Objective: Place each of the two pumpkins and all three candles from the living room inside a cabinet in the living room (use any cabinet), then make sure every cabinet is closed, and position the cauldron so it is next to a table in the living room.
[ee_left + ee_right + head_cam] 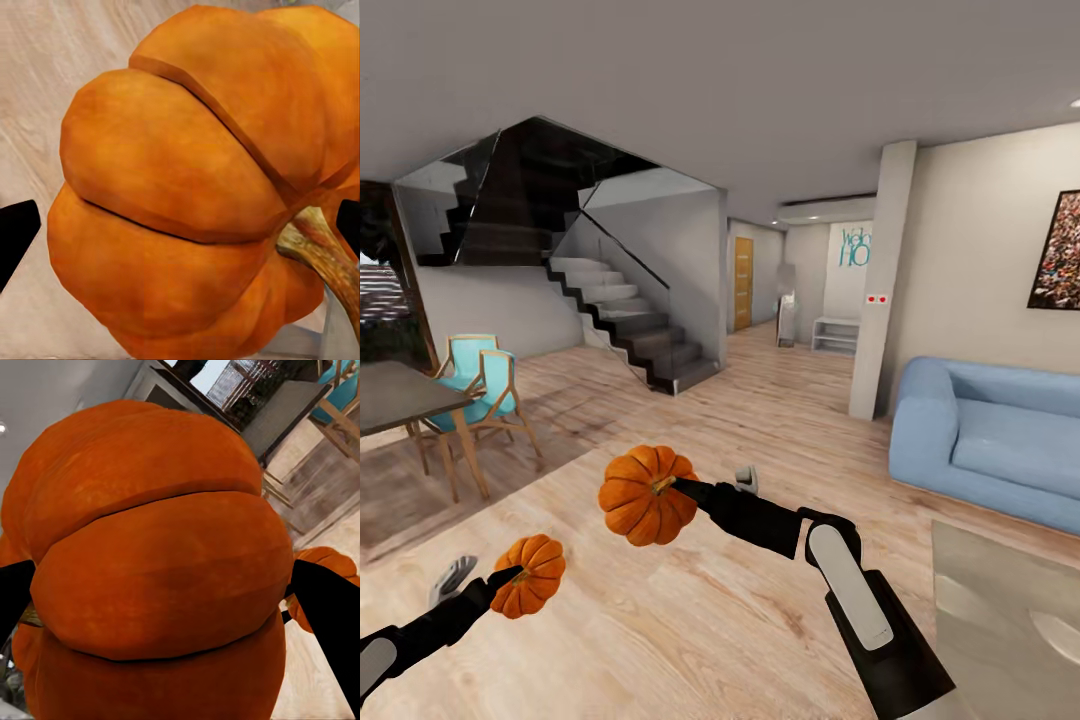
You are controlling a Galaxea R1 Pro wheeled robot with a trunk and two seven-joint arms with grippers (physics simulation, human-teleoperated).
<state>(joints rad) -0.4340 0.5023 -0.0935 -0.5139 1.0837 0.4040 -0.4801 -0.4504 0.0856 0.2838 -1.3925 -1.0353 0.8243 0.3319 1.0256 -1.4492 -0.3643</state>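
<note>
I am carrying two bright-orange ribbed pumpkins above the wooden floor. My left gripper (512, 578) is shut on one pumpkin (530, 575) low at the left. In the left wrist view that pumpkin (187, 195) sits between the black fingertips (15, 232), its stem to one side. My right gripper (678, 487) is shut on the other pumpkin (647, 497), held higher near the centre. The right wrist view has this pumpkin (157, 577) between the fingers (330, 615), with the left one (330, 562) behind it. The grey glassy table (1000, 620) lies at the lower right. The candles, cabinet and cauldron are out of view.
A blue sofa (990, 440) stands at the right behind the table. A dark dining table (400, 395) with teal chairs (485, 385) is at the left. Stairs (630, 320) rise at the back, a white pillar (880, 280) stands centre-right, and wooden floor stretches ahead.
</note>
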